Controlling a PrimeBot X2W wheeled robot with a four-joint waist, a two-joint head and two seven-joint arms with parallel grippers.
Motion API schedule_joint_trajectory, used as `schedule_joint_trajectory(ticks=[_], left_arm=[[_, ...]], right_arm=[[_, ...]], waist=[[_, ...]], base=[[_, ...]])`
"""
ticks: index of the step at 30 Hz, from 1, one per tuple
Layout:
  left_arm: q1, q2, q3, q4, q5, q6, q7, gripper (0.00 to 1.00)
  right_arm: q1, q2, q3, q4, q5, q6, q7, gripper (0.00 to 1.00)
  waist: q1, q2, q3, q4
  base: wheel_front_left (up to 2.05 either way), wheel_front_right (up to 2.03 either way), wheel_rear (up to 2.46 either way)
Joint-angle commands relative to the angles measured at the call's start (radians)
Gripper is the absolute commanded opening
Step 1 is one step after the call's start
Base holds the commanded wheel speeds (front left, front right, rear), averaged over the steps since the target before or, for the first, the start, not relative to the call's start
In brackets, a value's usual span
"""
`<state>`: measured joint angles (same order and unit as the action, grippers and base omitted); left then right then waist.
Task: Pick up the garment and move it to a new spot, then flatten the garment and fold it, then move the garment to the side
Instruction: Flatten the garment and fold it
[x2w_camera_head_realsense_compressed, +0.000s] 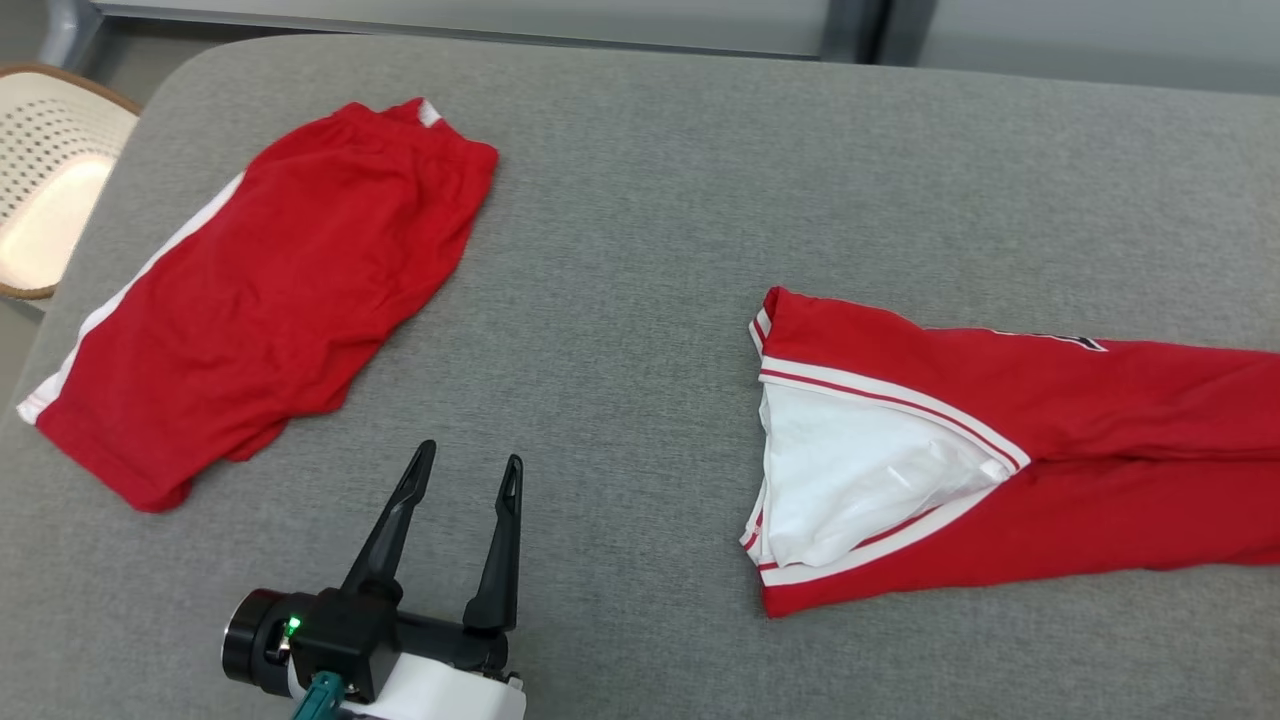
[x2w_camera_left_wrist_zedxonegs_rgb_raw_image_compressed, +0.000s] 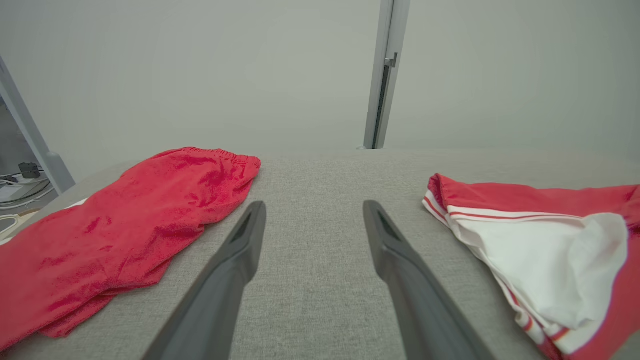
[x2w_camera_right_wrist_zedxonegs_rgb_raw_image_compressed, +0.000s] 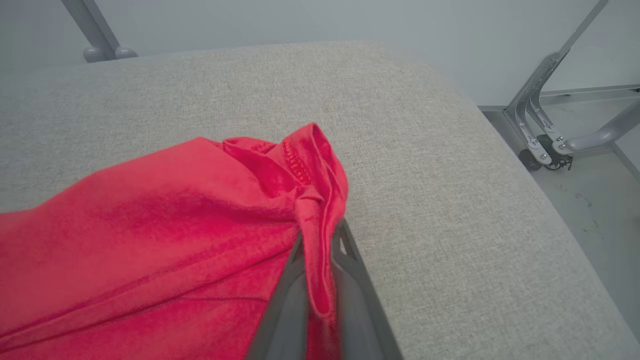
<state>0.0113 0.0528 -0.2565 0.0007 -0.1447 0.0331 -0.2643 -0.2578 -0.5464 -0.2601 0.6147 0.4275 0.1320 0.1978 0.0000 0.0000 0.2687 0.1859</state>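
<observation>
Bare grey surface (x2w_camera_head_realsense_compressed: 620, 280) between red shorts (x2w_camera_head_realsense_compressed: 270, 290) and red-and-white garment (x2w_camera_head_realsense_compressed: 1000, 450): wide free lane.

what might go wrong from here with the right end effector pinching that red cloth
1. The right end effector pinches only a narrow, bunched red cloth fold; it may slip out when lifted.
2. That grip sits near the table edge, so dragged cloth might slide off.

Black two-fingered left end effector (x2w_camera_head_realsense_compressed: 471, 453): long fingers spread wide, pointing forward, slightly right; pale forearm (x2w_camera_head_realsense_compressed: 450, 700) behind. Dark right end effector (x2w_camera_right_wrist_zedxonegs_rgb_raw_image_compressed: 324, 240): fingers pinched together, apparently on a hem fold of red fabric garment (x2w_camera_right_wrist_zedxonegs_rgb_raw_image_compressed: 175, 225).
</observation>
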Motion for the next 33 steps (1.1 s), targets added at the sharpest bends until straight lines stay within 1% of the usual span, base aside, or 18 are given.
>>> schedule_joint_trajectory(ticks=[1, 4, 7, 10, 14, 17, 21, 22, 23, 27, 32, 33], left_arm=[[-0.018, 0.003, 0.009, -0.002, 0.013, -0.010, 0.000, 1.00], [-0.029, 0.003, 0.021, 0.003, 0.027, -0.024, 0.000, 1.00], [-0.029, 0.004, 0.032, 0.009, 0.039, -0.033, 0.000, 1.00], [-0.021, 0.003, 0.037, 0.016, 0.047, -0.039, 0.000, 1.00], [-0.008, 0.002, 0.037, 0.025, 0.049, -0.045, 0.000, 1.00], [-0.004, 0.001, 0.031, 0.028, 0.047, -0.048, 0.000, 1.00], [0.000, 0.001, 0.023, 0.035, 0.038, -0.049, 0.000, 1.00], [0.002, 0.000, 0.022, 0.034, 0.037, -0.047, 0.000, 1.00], [0.002, 0.000, 0.022, 0.034, 0.037, -0.047, 0.000, 1.00], [0.001, 0.000, 0.014, 0.036, 0.030, -0.043, 0.000, 1.00], [-0.007, -0.001, 0.002, 0.040, 0.014, -0.035, 0.000, 1.00], [-0.013, -0.001, -0.002, 0.043, 0.007, -0.033, 0.000, 1.00]], right_arm=[[-0.017, -0.012, 0.009, -0.009, -0.009, -0.002, -0.016, 0.00], [-0.037, -0.039, 0.040, -0.049, -0.017, -0.002, -0.037, 0.00], [-0.048, -0.027, 0.079, -0.132, -0.004, -0.002, -0.039, 0.00], [-0.035, 0.015, 0.130, -0.263, 0.000, -0.002, -0.012, 0.00], [0.005, 0.075, 0.190, -0.469, 0.009, -0.002, 0.069, 0.00], [0.032, 0.127, 0.226, -0.609, -0.005, -0.002, 0.118, 0.00], [0.057, 0.199, 0.275, -0.740, -0.026, -0.002, 0.164, 0.00], [0.061, 0.216, 0.288, -0.762, -0.030, -0.002, 0.173, 0.00], [0.061, 0.216, 0.288, -0.762, -0.030, -0.002, 0.173, 0.00], [0.064, 0.275, 0.346, -0.814, -0.052, -0.002, 0.179, 0.00], [0.063, 0.337, 0.427, -0.798, -0.078, -0.002, 0.183, 0.00], [0.062, 0.352, 0.459, -0.775, -0.080, -0.002, 0.186, 0.00]], waist=[[0.0000, 0.0000, 0.025, -0.047], [0.0000, 0.0000, 0.028, -0.086], [0.0000, 0.0000, 0.018, -0.120], [0.0000, 0.0000, -0.001, -0.144], [0.0000, 0.0000, -0.027, -0.154], [0.0000, 0.0000, -0.042, -0.145], [0.0000, 0.0000, -0.058, -0.115], [0.0000, 0.0000, -0.060, -0.106], [0.0000, 0.0000, -0.060, -0.106], [0.0000, 0.0000, -0.056, -0.067], [0.0000, 0.0000, -0.049, -0.020], [0.0000, 0.0000, -0.045, -0.004]], base=[[0.00, 0.00, 0.00], [0.00, 0.00, 0.00], [0.00, 0.00, 0.00], [0.00, 0.00, 0.00], [0.00, 0.00, 0.00], [0.00, 0.00, 0.00], [0.00, 0.00, 0.00], [0.00, 0.00, 0.00], [0.00, 0.00, 0.00], [0.00, 0.00, 0.00], [0.00, 0.00, 0.00], [0.00, 0.00, 0.00]])
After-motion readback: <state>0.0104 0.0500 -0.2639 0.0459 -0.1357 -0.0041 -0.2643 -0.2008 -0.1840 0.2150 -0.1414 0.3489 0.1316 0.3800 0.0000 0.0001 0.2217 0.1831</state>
